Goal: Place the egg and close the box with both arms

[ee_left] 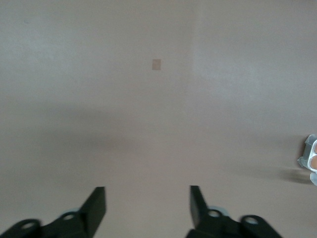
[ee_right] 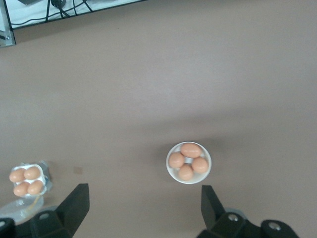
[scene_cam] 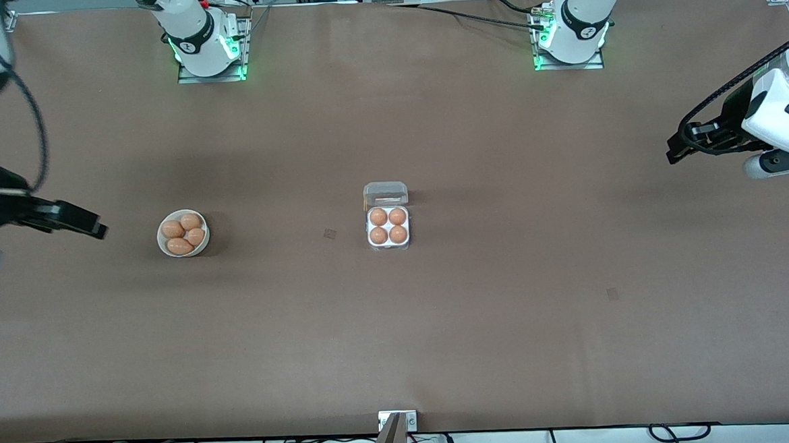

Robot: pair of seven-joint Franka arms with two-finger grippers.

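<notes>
The box point(scene_cam: 389, 246) is a small white egg carton in the middle of the table, and every cell holds a brown egg point(scene_cam: 378, 217). Its clear lid point(scene_cam: 385, 193) stands open on the side toward the robot bases. My right gripper point(scene_cam: 98, 230) is open and empty, over the table beside the bowl at the right arm's end. My left gripper point(scene_cam: 673, 153) is open and empty, over the table at the left arm's end. In the right wrist view the open right gripper point(ee_right: 143, 188) faces the bowl, with the box point(ee_right: 28, 181) off to one side. In the left wrist view the open left gripper point(ee_left: 147, 191) is over bare table, with the box point(ee_left: 309, 148) at the frame's edge.
A round white bowl point(scene_cam: 160, 239) with several brown eggs point(scene_cam: 173, 228) sits toward the right arm's end, level with the box; it also shows in the right wrist view point(ee_right: 171, 174). Two small dark patches point(scene_cam: 329, 233) point(scene_cam: 612, 294) mark the brown table.
</notes>
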